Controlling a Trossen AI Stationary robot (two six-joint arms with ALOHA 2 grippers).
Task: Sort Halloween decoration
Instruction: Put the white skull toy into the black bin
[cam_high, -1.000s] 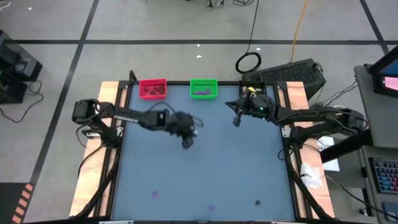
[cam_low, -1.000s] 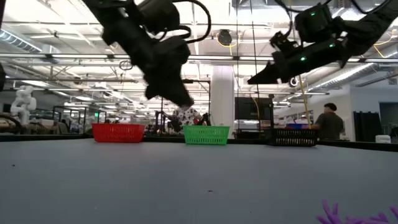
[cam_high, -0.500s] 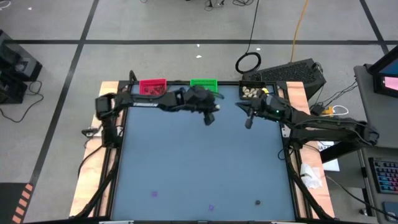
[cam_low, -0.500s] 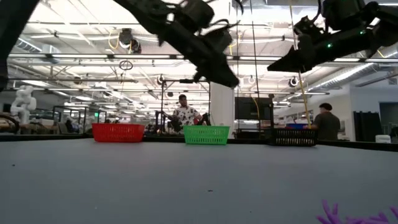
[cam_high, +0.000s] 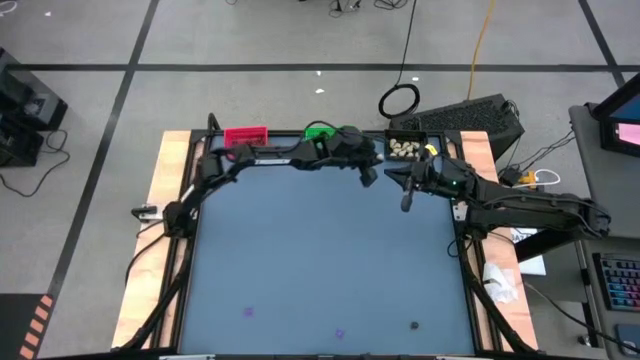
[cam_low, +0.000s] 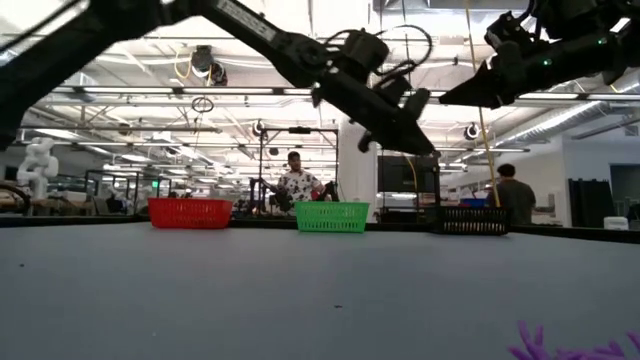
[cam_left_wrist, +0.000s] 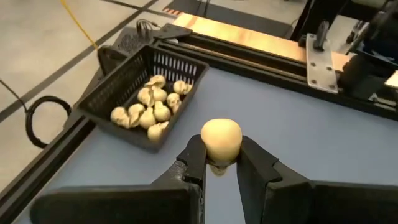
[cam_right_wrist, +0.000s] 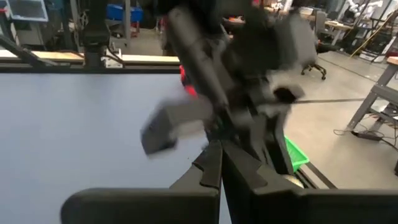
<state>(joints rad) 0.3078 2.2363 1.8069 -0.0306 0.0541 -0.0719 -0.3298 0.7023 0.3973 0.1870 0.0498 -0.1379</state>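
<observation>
The left pincer (cam_left_wrist: 219, 163) has swung from counter-centre to just beside the black mesh bin (cam_left_wrist: 140, 96), clamping a smooth rounded cream lump (cam_left_wrist: 221, 139); the right pincer (cam_high: 405, 201) hovers nearby, closed and empty.

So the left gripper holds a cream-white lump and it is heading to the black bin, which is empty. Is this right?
Not quite: the black bin already holds several cream-white lumps, as the left wrist view shows. The left gripper does grip a cream-white lump near it.

Counter (cam_high: 320, 260) centre wide open, only tiny trinkets near the front edge. Back edge crowded: red bin (cam_high: 245, 137), green bin (cam_high: 318, 131), black bin (cam_high: 404, 147). Left arm (cam_high: 270, 160) stretches across the back, close beside right gripper (cam_high: 405, 204).
</observation>
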